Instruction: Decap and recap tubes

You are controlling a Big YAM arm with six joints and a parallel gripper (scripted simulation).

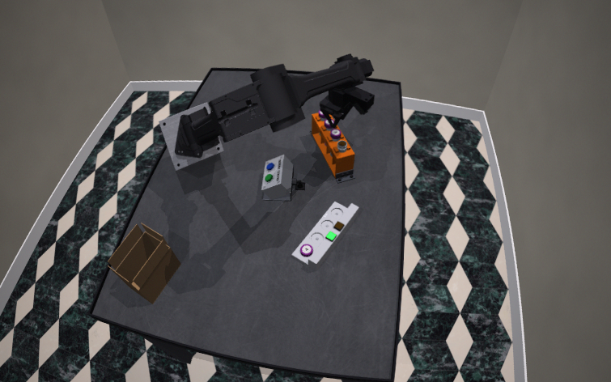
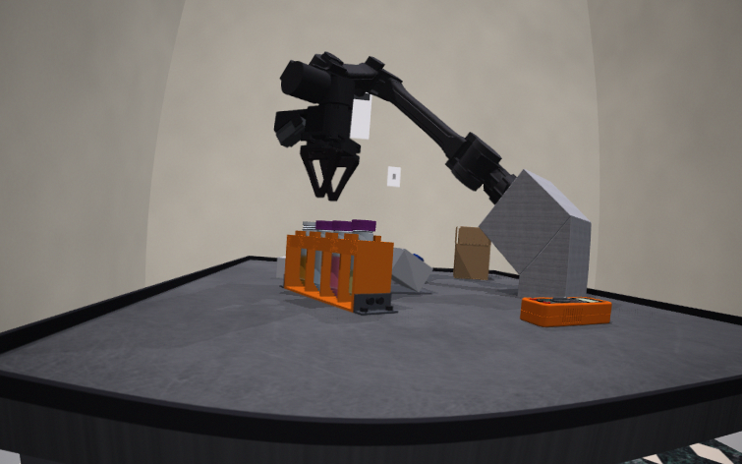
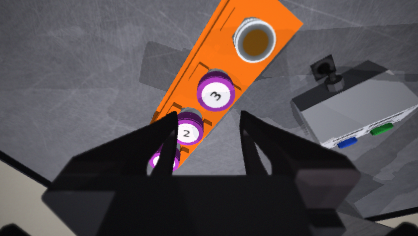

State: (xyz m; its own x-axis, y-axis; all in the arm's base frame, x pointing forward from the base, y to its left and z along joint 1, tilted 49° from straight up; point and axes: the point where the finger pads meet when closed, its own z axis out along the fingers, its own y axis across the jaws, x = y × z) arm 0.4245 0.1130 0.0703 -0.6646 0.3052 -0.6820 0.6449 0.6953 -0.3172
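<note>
We find the decapping station upright, keeping four tubes in line, three capped. The cap tray lies apart, its green lamp lit, so recapping is presumably permitted. Our gripper hangs above the station, fingers partly spread with nothing between them, likely clearing the caps. The cap of tube 4 sits in its end nest, evidently parked there until its open tube receives it.
</note>
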